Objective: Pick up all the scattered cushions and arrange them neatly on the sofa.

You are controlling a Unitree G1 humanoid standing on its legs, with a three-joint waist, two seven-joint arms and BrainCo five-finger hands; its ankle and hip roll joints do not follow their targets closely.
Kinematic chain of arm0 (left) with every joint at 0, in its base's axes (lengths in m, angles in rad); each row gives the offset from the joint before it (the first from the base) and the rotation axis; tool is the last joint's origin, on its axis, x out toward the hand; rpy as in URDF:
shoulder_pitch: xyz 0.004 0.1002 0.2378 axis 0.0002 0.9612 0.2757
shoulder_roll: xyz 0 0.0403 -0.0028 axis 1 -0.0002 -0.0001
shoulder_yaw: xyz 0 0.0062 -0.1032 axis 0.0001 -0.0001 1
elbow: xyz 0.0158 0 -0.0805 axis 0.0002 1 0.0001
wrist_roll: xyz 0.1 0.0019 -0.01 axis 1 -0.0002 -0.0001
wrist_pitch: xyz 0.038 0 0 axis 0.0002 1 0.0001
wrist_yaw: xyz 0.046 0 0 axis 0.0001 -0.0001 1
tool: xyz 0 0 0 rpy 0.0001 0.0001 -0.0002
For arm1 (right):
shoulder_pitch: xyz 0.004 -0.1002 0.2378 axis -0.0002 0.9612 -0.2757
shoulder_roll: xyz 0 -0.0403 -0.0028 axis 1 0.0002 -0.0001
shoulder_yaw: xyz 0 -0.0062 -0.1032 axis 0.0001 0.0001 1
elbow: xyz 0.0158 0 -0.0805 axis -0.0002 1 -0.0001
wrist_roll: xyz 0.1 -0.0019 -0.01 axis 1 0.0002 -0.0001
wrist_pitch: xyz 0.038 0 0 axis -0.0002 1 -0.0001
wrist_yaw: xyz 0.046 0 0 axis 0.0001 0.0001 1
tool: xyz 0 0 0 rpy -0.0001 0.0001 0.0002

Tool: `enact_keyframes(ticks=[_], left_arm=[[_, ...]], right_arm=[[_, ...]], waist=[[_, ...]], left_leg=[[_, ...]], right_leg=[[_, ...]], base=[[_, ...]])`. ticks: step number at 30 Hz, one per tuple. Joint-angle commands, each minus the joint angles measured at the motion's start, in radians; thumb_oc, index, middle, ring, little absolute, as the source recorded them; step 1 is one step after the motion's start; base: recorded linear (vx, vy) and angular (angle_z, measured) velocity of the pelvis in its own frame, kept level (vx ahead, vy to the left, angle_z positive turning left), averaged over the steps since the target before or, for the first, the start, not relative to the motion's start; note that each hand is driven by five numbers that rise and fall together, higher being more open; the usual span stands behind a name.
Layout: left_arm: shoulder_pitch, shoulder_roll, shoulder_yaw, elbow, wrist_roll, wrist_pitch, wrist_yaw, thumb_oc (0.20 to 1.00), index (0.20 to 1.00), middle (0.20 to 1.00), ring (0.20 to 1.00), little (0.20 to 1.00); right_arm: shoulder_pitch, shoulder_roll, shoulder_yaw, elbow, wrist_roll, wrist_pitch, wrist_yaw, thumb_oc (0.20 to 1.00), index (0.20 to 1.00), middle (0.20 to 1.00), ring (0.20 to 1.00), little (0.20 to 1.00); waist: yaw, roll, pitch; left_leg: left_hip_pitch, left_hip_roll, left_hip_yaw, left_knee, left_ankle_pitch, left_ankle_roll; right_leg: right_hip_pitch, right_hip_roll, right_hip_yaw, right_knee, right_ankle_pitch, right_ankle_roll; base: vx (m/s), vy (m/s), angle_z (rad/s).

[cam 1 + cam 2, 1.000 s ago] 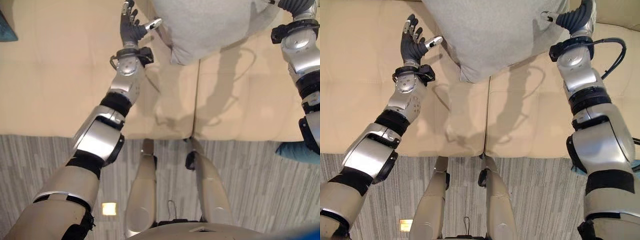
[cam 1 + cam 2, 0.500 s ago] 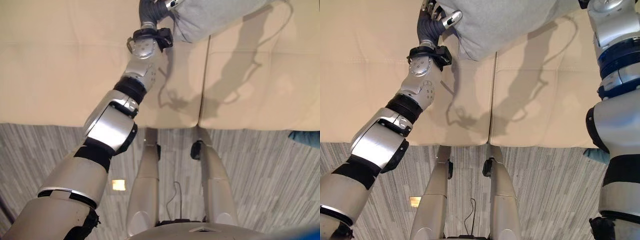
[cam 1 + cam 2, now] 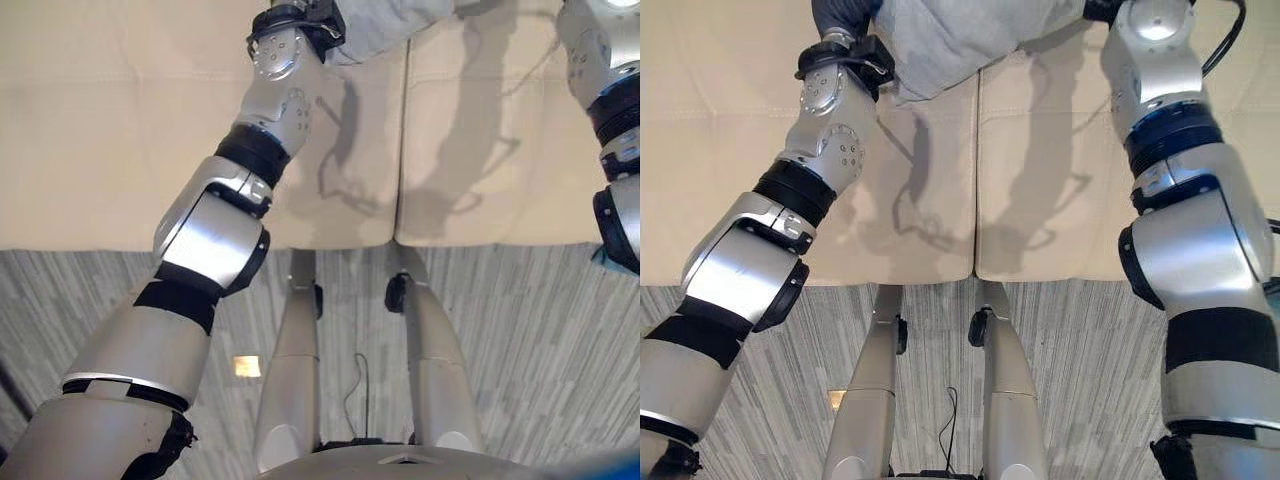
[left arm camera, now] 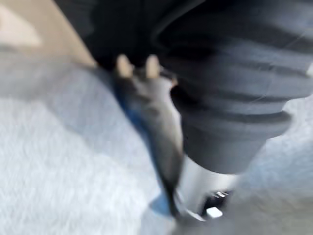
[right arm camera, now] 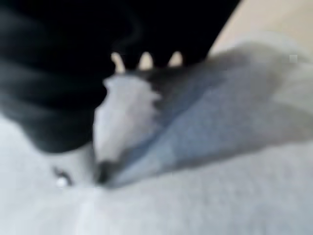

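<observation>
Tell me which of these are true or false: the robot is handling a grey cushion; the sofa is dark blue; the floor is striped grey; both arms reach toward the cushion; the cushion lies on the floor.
1. The robot is handling a grey cushion. True.
2. The sofa is dark blue. False: it is beige.
3. The floor is striped grey. True.
4. Both arms reach toward the cushion. True: the left hand and the right hand press against its fabric.
5. The cushion lies on the floor. False: it is up over the sofa seat.
</observation>
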State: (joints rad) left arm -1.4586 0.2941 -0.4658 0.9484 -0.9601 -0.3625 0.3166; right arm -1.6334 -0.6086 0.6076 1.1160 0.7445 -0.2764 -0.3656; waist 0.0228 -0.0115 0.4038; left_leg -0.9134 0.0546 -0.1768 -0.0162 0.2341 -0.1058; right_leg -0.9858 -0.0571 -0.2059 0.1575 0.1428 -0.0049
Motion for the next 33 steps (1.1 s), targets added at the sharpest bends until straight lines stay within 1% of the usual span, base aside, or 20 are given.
enact_keyframes(ticks=[1,5,7,8,9,11,12,13,15,16,17,20,24,25,27,28,29,31,33], left_arm=[[0.045,-0.129,-0.011,-0.076,0.046,-0.087,-0.038,0.200,0.200,0.200,0.200,0.200],[0.072,-0.116,0.002,-0.114,0.075,-0.097,-0.021,0.200,0.200,0.200,0.200,0.200],[0.095,-0.095,0.010,-0.143,0.101,-0.104,-0.006,0.200,0.200,0.200,0.200,0.200],[0.102,-0.087,0.013,-0.158,0.114,-0.106,0.001,0.200,0.200,0.200,0.200,0.200],[0.109,-0.075,0.015,-0.170,0.129,-0.108,0.011,0.200,0.200,0.200,0.200,0.200],[0.138,-0.035,0.027,-0.233,0.202,-0.114,0.056,0.200,0.200,0.200,0.200,0.200],[0.138,-0.035,0.027,-0.234,0.202,-0.114,0.056,0.200,0.200,0.200,0.200,0.200],[0.144,-0.025,0.042,-0.261,0.228,-0.123,0.080,0.200,0.200,0.200,0.200,0.200],[0.142,-0.022,0.055,-0.275,0.250,-0.128,0.102,0.200,0.200,0.200,0.200,0.200],[0.144,-0.023,0.054,-0.276,0.251,-0.127,0.104,0.200,0.200,0.200,0.200,0.200],[0.132,-0.017,0.055,-0.276,0.267,-0.129,0.114,0.200,0.200,0.200,0.200,0.200],[0.094,-0.011,0.047,-0.253,0.285,-0.127,0.131,0.200,0.200,0.200,0.200,0.200],[0.011,0.044,0.011,-0.198,0.349,-0.111,0.166,0.200,0.200,0.200,0.200,0.200],[0.009,0.044,0.010,-0.197,0.350,-0.111,0.167,0.200,0.200,0.200,0.200,0.200],[-0.058,0.073,-0.024,-0.150,0.395,-0.098,0.190,0.200,0.200,0.200,0.200,0.200],[-0.093,0.091,-0.038,-0.127,0.413,-0.094,0.200,0.200,0.200,0.200,0.200,0.200],[-0.109,0.106,-0.049,-0.142,0.425,-0.100,0.215,0.200,0.200,0.200,0.200,0.200],[-0.099,0.093,-0.031,-0.217,0.449,-0.124,0.239,0.200,0.200,0.200,0.200,0.200],[-0.120,0.073,-0.044,-0.218,0.473,-0.125,0.245,0.200,0.200,0.200,0.200,0.200]], right_arm=[[0.152,0.210,0.084,-0.069,-0.034,-0.030,0.098,0.200,0.200,0.200,0.200,0.200],[0.174,0.203,0.050,-0.148,-0.072,-0.051,0.072,0.200,0.200,0.200,0.200,0.200],[0.192,0.197,0.027,-0.225,-0.134,-0.064,0.038,0.200,0.200,0.200,0.200,0.200],[0.201,0.192,0.011,-0.253,-0.161,-0.069,0.020,0.200,0.200,0.200,0.200,0.200],[0.211,0.187,-0.002,-0.281,-0.188,-0.073,0.003,0.200,0.200,0.200,0.200,0.200],[0.268,0.173,-0.085,-0.432,-0.311,-0.085,-0.075,0.200,0.200,0.200,0.200,0.200],[0.269,0.173,-0.085,-0.432,-0.312,-0.085,-0.075,0.200,0.200,0.200,0.200,0.200],[0.298,0.183,-0.141,-0.491,-0.349,-0.102,-0.110,0.200,0.200,0.200,0.200,0.200],[0.317,0.200,-0.186,-0.527,-0.387,-0.108,-0.140,0.200,0.200,0.200,0.200,0.200],[0.320,0.201,-0.188,-0.529,-0.389,-0.107,-0.141,0.200,0.200,0.200,0.200,0.200],[0.317,0.208,-0.205,-0.538,-0.428,-0.107,-0.166,0.200,0.200,0.200,0.200,0.200],[0.306,0.238,-0.219,-0.539,-0.473,-0.106,-0.200,0.200,0.200,0.200,0.200,0.200],[0.269,0.258,-0.216,-0.505,-0.505,-0.110,-0.245,0.200,0.200,0.200,0.200,0.200],[0.267,0.258,-0.216,-0.504,-0.506,-0.110,-0.246,0.200,0.200,0.200,0.200,0.200],[0.231,0.258,-0.198,-0.480,-0.544,-0.105,-0.281,0.200,0.200,0.200,0.200,0.200],[0.213,0.251,-0.184,-0.471,-0.582,-0.098,-0.311,0.200,0.200,0.200,0.200,0.200],[0.205,0.242,-0.188,-0.499,-0.615,-0.092,-0.349,0.200,0.200,0.200,0.200,0.200],[0.222,0.227,-0.211,-0.573,-0.700,-0.076,-0.392,0.200,0.200,0.200,0.200,0.200],[0.231,0.219,-0.211,-0.576,-0.751,-0.064,-0.403,0.200,0.200,0.200,0.200,0.200]], waist=[[-0.001,0.017,-0.152],[-0.004,0.020,-0.156],[-0.007,0.021,-0.156],[-0.006,0.020,-0.149],[-0.007,0.021,-0.149],[-0.010,0.021,-0.151],[-0.010,0.021,-0.151],[-0.011,0.022,-0.152],[-0.012,0.025,-0.153],[-0.012,0.024,-0.153],[-0.011,0.026,-0.156],[-0.010,0.027,-0.159],[-0.005,0.028,-0.168],[-0.005,0.028,-0.167],[-0.002,0.030,-0.172],[-0.003,0.030,-0.174],[-0.003,0.033,-0.177],[-0.009,0.038,-0.179],[-0.014,0.038,-0.190]], left_leg=[[0.123,0.001,-0.068,-0.071,-0.091,-0.093],[0.138,-0.005,-0.065,-0.071,-0.096,-0.089],[0.156,-0.010,-0.058,-0.071,-0.104,-0.086],[0.150,-0.016,-0.055,-0.071,-0.081,-0.084],[0.154,-0.018,-0.053,-0.071,-0.083,-0.083],[0.171,-0.027,-0.048,-0.071,-0.094,-0.076],[0.172,-0.027,-0.048,-0.071,-0.094,-0.076],[0.178,-0.030,-0.048,-0.071,-0.101,-0.072],[0.183,-0.033,-0.048,-0.071,-0.106,-0.067],[0.184,-0.033,-0.047,-0.071,-0.106,-0.067],[0.185,-0.036,-0.046,-0.071,-0.108,-0.063],[0.189,-0.042,-0.043,-0.071,-0.111,-0.060],[0.180,-0.048,-0.047,-0.071,-0.109,-0.054],[0.180,-0.048,-0.047,-0.071,-0.108,-0.054],[0.168,-0.052,-0.044,-0.071,-0.103,-0.052],[0.159,-0.056,-0.043,-0.071,-0.100,-0.050],[0.149,-0.061,-0.042,-0.071,-0.096,-0.047],[0.133,-0.071,-0.030,-0.071,-0.092,-0.045],[0.125,-0.079,-0.024,-0.071,-0.096,-0.041]], right_leg=[[-0.005,-0.011,0.021,0.102,-0.171,0.162],[0.009,-0.021,0.017,0.112,-0.183,0.160],[0.026,-0.027,0.016,0.114,-0.183,0.160],[0.021,-0.036,0.007,0.109,-0.148,0.155],[0.028,-0.040,0.007,0.106,-0.146,0.157],[0.062,-0.048,0.003,0.086,-0.136,0.160],[0.062,-0.048,0.003,0.086,-0.136,0.160],[0.068,-0.052,0.004,0.087,-0.135,0.162],[0.067,-0.056,0.008,0.094,-0.137,0.165],[0.067,-0.057,0.008,0.095,-0.137,0.165],[0.069,-0.060,0.012,0.097,-0.139,0.166],[0.081,-0.063,0.012,0.087,-0.138,0.166],[0.078,-0.066,0.023,0.081,-0.130,0.169],[0.077,-0.067,0.023,0.081,-0.130,0.169],[0.069,-0.070,0.028,0.072,-0.125,0.173],[0.067,-0.071,0.033,0.062,-0.120,0.174],[0.062,-0.073,0.040,0.054,-0.116,0.176],[0.054,-0.072,0.053,0.040,-0.111,0.179],[0.045,-0.071,0.065,0.032,-0.104,0.178]], base=[[0.00,0.035,0.00],[0.01,0.061,0.01],[-0.04,0.089,0.01],[-0.08,0.105,0.01],[-0.07,0.136,0.05],[0.01,0.113,0.08],[0.01,0.097,0.06],[0.00,0.080,0.05],[0.01,0.086,0.04],[0.00,0.080,0.04],[0.00,0.068,0.04],[0.00,0.066,0.05],[0.00,0.054,0.02],[0.00,0.059,0.00],[0.00,0.071,0.01],[0.01,0.094,0.02],[0.00,0.124,0.02],[0.01,0.133,-0.02],[0.00,0.092,-0.01]])
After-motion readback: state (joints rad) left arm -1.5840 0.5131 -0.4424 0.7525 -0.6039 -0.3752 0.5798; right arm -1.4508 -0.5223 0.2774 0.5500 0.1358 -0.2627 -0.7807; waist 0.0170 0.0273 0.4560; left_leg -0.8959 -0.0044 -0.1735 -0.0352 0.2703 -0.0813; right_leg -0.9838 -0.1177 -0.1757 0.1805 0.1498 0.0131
